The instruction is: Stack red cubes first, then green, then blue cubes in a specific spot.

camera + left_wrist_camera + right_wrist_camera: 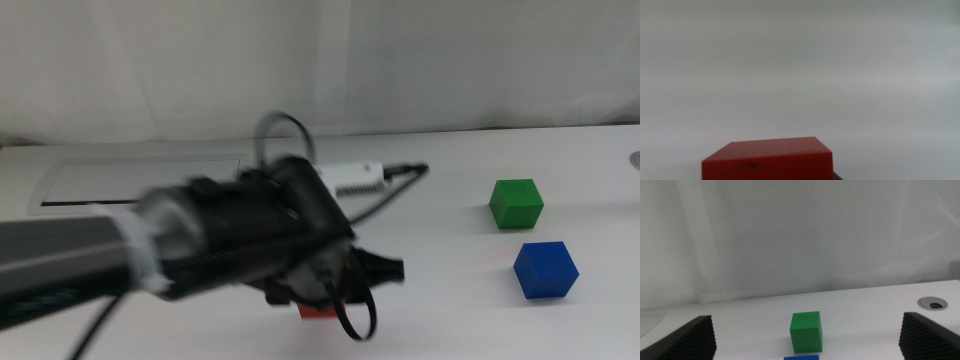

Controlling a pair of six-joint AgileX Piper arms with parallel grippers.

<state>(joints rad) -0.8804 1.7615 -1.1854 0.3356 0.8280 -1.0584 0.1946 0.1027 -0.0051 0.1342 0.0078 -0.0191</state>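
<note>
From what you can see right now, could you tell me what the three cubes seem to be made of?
Red cube, green cube and blue cube all look like solid plastic or painted wood; I cannot tell which. Their faces are evenly coloured and matte, without glare, and their edges are crisp.

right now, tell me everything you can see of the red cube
The red cube is a small solid block, bright red with matte faces; a faint dark speck marks its front face in the left wrist view. It is held in the left pincer above the table, mostly hidden by the arm in the middle view, where only a red sliver shows. The pincer grips it. It is well apart from the green and blue cubes.
</note>
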